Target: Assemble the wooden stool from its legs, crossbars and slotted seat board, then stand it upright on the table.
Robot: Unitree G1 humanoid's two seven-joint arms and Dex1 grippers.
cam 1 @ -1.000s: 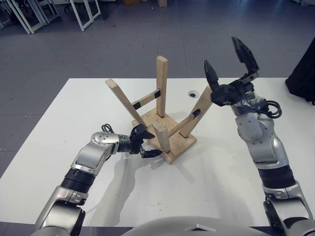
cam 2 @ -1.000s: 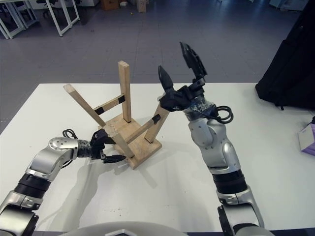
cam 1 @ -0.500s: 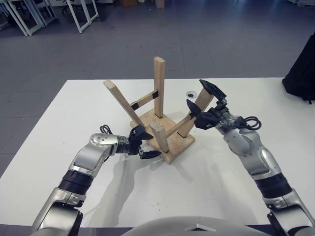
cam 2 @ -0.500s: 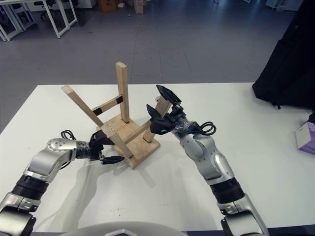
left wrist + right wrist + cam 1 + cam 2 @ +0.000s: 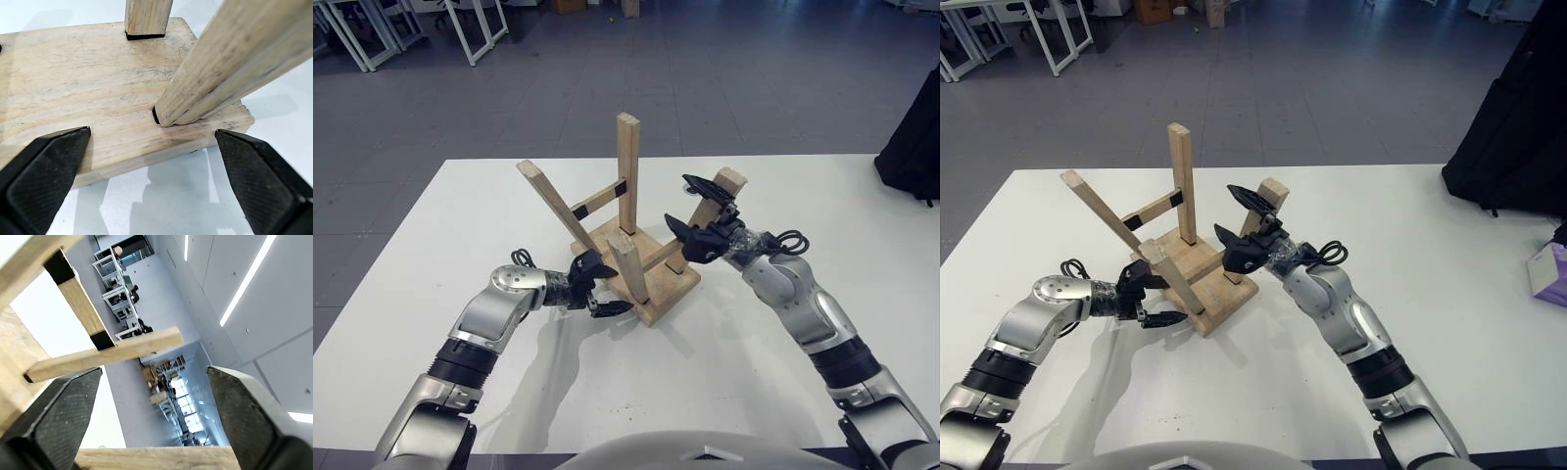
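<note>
So our stool [image 5: 636, 257] sits upside down on table [image 5: 724, 367]. L gripper [image 5: 601, 287], wide open, empty, by seat [image 5: 73, 73], prob. to steady it; R gripper [image 5: 690, 208] wide open at leg [image 5: 729, 182], to grab, we guess.

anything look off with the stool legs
Yes. The stool sits upside down on its seat board, and its legs splay unevenly: the left leg leans far outward while the back leg stands nearly upright. The board also lies skewed to the table edges.

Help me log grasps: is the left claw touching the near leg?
Apart. Left wrist view: the near leg sits just beyond the open left claw, not between its jaws.
</note>
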